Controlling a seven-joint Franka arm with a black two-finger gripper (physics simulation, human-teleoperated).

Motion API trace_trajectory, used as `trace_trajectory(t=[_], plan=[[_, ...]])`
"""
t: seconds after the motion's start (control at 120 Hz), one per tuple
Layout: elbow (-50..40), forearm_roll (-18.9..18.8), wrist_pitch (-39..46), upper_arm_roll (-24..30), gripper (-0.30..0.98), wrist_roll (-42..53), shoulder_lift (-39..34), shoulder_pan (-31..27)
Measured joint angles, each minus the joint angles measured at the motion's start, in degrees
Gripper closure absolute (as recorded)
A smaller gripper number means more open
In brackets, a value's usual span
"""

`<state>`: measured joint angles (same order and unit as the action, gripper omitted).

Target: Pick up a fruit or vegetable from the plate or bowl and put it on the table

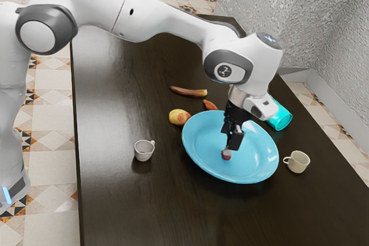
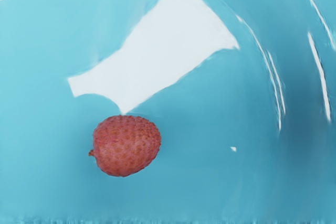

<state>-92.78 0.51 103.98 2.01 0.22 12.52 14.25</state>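
Gripper point(image 1: 231, 143): over blue plate point(image 1: 202, 142); lychee point(image 2: 127, 146): on it (bumpy, red); opening: can't tell

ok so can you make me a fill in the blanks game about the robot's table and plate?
1. The big round plate is coloured ____.
2. Exactly ____ fruit lies on that plate.
3. The white cup and the cream cup both stand on the dark ____.

Missing words: blue; one; table
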Motion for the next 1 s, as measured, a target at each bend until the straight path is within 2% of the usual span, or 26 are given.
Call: trace_trajectory(t=[0.275, 0.833, 1.0], plan=[[-2.9, 0.45, 2.15, -0.7, 0.0, 0.82, 0.35, -0.03], [-2.87, 0.3, 7.16, -0.63, 0.0, 3.05, 2.13, 0.13], [-2.87, 0.29, 7.83, -2.02, 0.0, 3.74, 2.11, 0.0]])
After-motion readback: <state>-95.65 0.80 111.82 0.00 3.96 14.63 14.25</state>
